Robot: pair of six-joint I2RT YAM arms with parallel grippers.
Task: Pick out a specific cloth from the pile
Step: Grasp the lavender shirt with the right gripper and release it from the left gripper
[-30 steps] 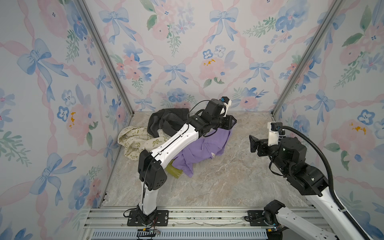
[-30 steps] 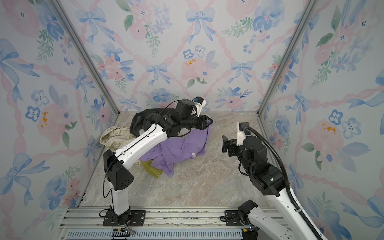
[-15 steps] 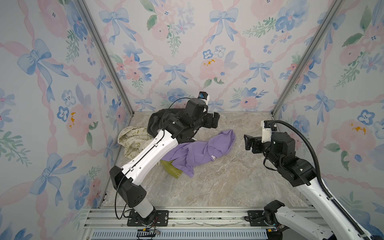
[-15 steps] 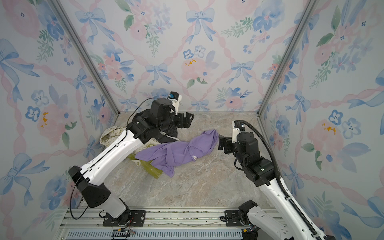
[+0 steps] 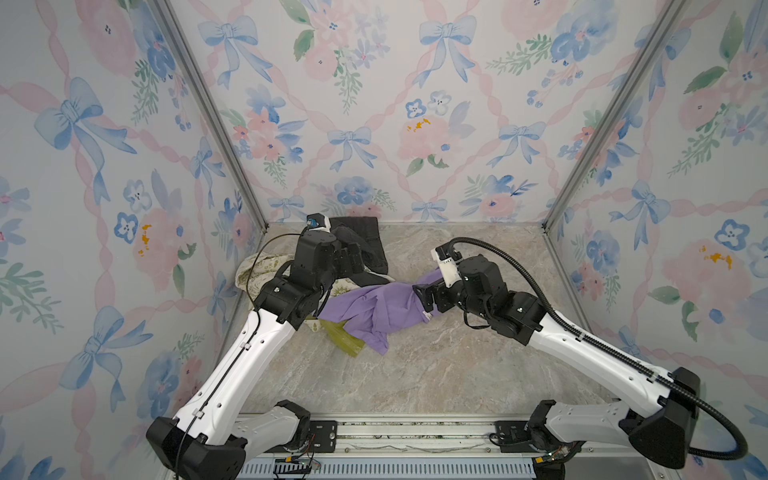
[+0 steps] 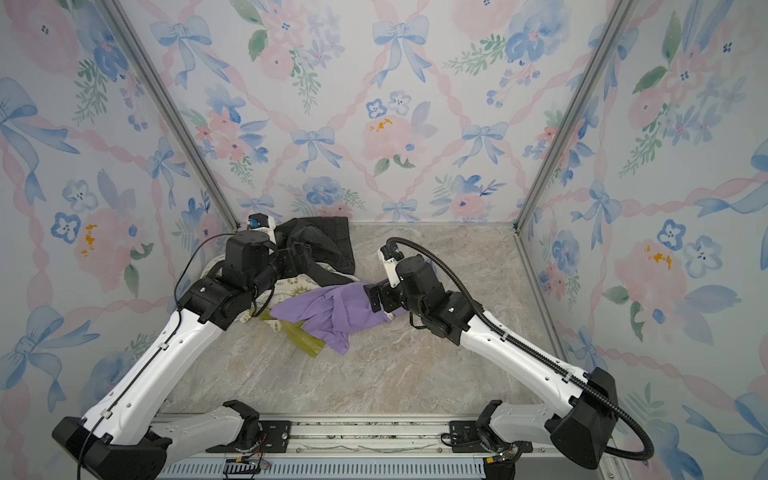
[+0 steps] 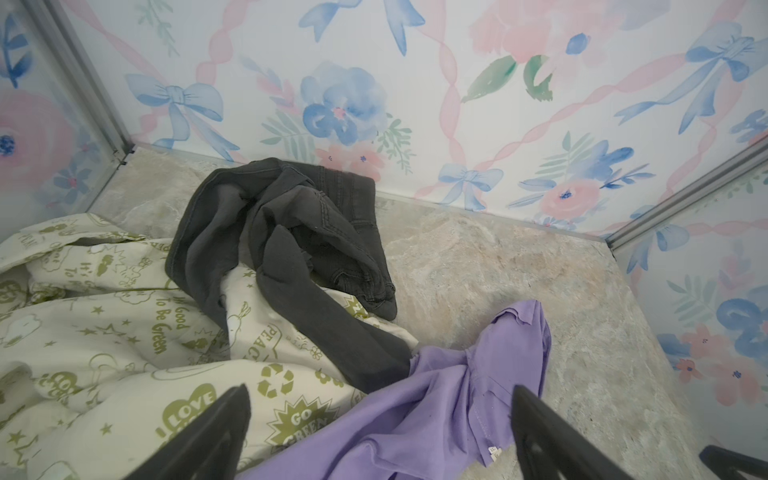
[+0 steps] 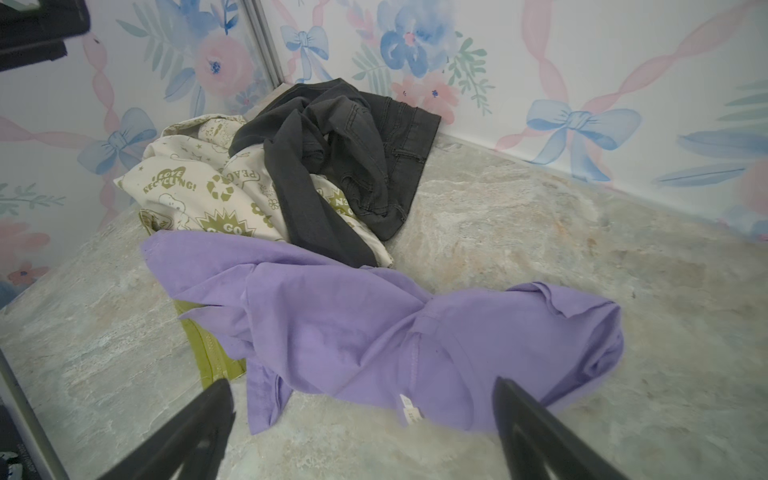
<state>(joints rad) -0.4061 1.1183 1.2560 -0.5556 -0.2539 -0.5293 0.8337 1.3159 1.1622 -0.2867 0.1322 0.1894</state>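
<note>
The left arm (image 5: 245, 357) and right arm (image 5: 582, 349) wear white shells with black joints. Behind the black right pincer (image 5: 424, 301) sits a white camera block (image 5: 446, 266), a ribbed black hose (image 5: 528, 277) trailing back; behind the left pincer (image 7: 376, 432), a thin black cable (image 5: 249, 282)

The left gripper (image 5: 353, 259) has let go of the cloth (image 5: 376, 309), its jaws now spread wide, and pulled back over the pile (image 5: 259, 272). The cloth has dropped onto the counter (image 5: 436, 374). The right gripper (image 5: 422, 299) has moved in over the cloth's end
</note>
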